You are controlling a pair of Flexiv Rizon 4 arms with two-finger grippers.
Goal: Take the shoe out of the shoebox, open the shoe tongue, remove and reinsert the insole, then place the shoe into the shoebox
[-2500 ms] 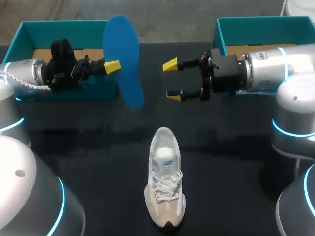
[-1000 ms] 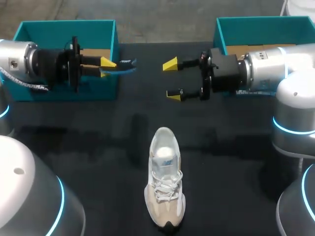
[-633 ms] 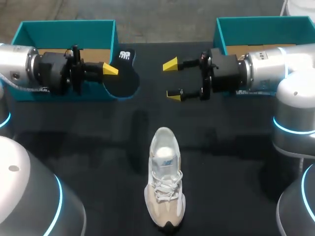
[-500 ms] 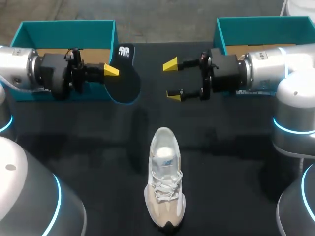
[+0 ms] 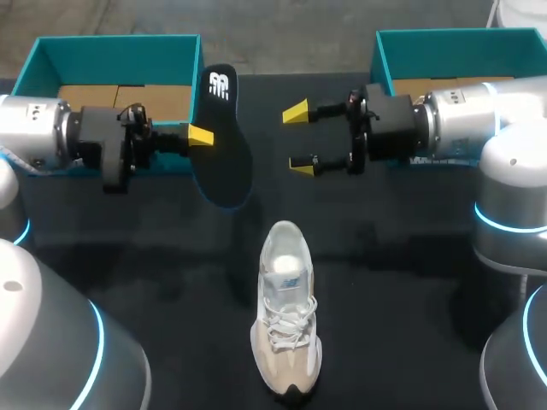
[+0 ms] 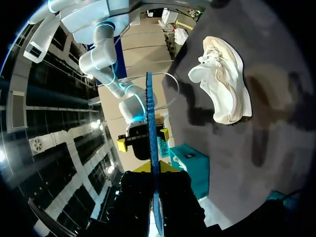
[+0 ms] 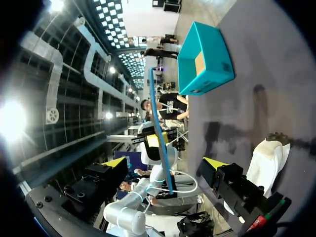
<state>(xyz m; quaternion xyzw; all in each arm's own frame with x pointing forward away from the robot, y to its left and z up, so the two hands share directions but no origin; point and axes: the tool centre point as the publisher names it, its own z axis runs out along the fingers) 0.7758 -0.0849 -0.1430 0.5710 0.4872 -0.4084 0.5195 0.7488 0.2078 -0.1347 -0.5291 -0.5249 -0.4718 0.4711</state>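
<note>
The white and beige shoe (image 5: 286, 320) stands on the black table near the front, toe toward me. My left gripper (image 5: 201, 135) is shut on the edge of the insole (image 5: 226, 154), held above the table with its dark, logo-printed face up. In the left wrist view the insole (image 6: 150, 143) is edge-on between the fingers, with the shoe (image 6: 222, 86) off to one side. My right gripper (image 5: 298, 139) hangs open to the right of the insole, holding nothing. In its wrist view the insole (image 7: 159, 128) shows ahead, and the shoe (image 7: 269, 158) is beside the gripper (image 7: 164, 163).
A teal shoebox (image 5: 115, 47) stands at the back left behind my left arm. A second teal shoebox (image 5: 453, 41) stands at the back right behind my right arm. Black tabletop lies around the shoe.
The left wrist has turned the insole from blue underside up, through edge-on, to dark face up, and shifted a little right and nearer. The right arm and shoe have not moved.
</note>
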